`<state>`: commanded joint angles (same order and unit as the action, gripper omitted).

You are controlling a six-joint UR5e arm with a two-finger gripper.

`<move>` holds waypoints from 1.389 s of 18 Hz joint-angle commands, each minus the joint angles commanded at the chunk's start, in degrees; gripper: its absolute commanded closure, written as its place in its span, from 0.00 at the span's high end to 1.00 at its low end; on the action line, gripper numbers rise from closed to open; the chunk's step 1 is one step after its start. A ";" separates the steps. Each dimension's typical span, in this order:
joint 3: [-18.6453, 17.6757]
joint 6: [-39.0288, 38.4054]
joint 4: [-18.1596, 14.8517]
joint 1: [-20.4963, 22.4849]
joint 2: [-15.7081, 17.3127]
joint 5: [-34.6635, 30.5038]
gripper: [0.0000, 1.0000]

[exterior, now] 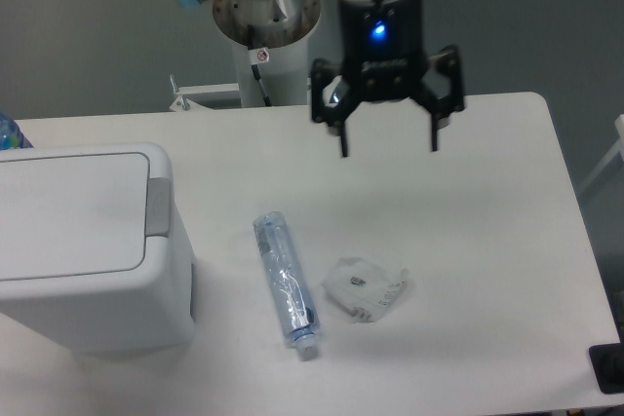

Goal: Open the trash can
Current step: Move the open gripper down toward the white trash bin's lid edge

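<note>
The trash can [83,250] is a large boxy white bin at the left of the table. Its flat white lid [68,211] lies shut, with the grey push tab [157,207] on its right edge. My gripper [389,149] hangs open and empty above the middle of the table, well to the right of the bin and apart from it. Its two black fingers point down.
A crushed clear plastic bottle [285,284] lies on the table right of the bin. A crumpled clear wrapper [364,289] lies beside it. The robot's base [265,36] stands at the table's back edge. The white table [487,241] ends at the right.
</note>
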<state>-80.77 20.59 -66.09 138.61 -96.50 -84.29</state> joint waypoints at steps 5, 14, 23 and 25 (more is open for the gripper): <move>-1.68 -3.97 0.00 -4.13 -1.14 0.00 1.00; -1.94 -15.22 0.00 -8.53 -3.60 0.88 1.00; -2.82 -17.33 0.00 -10.20 -3.61 3.42 1.00; -2.82 -18.12 0.00 -10.29 -3.34 4.22 1.00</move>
<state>-83.58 2.47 -66.09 128.32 -99.85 -80.07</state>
